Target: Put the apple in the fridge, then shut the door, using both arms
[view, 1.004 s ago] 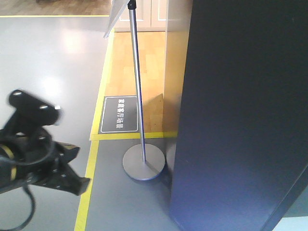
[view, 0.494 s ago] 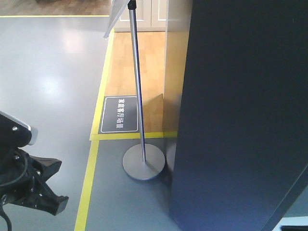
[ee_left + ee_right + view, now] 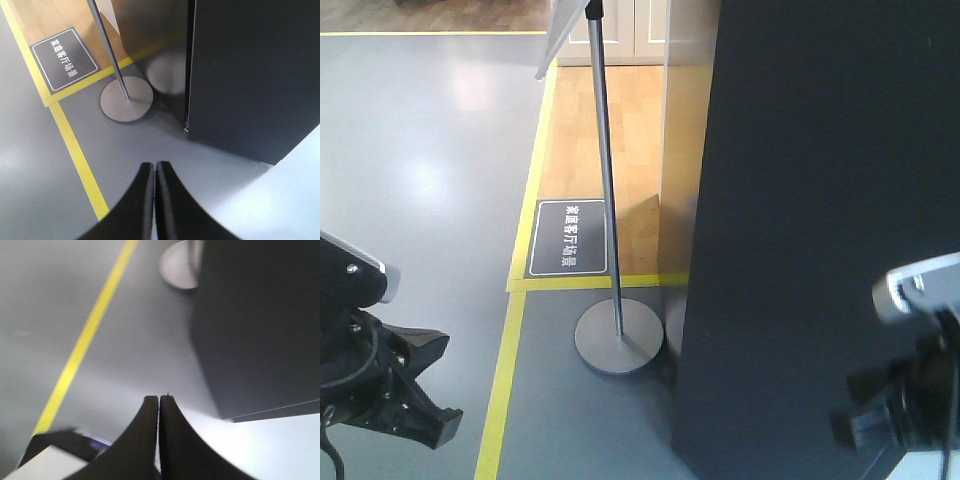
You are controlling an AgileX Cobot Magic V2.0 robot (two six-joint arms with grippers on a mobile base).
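Judging from the front-facing view, we are at the tail of the task: the fridge shows only its dark outer face, no white lining, and the door appears shut or all but shut. The apple is in no view, so we take it to be inside, though we cannot confirm that. To finish well, we should draw both arms back gently, keep their cables off the fridge corner, and check the door seam before calling it done. In this view the left gripper sits low at the left over the grey floor, well apart from the fridge; the right gripper is blurred at the lower right, in front of the dark face, and its jaws cannot be read here. A sign stand rests on its round base just beside the fridge, near the yellow floor tape.

From the left wrist view we get what the front misses: the left gripper has its jaws pressed together, holding nothing. It also shows a vertical seam on the fridge, which may be the door edge, and the floor placard.

From the right wrist view, somewhat blurred, the right gripper likewise has its fingers closed on nothing, hanging above the floor beside the lower corner of the fridge. Only here do we see how close that arm is to the corner.
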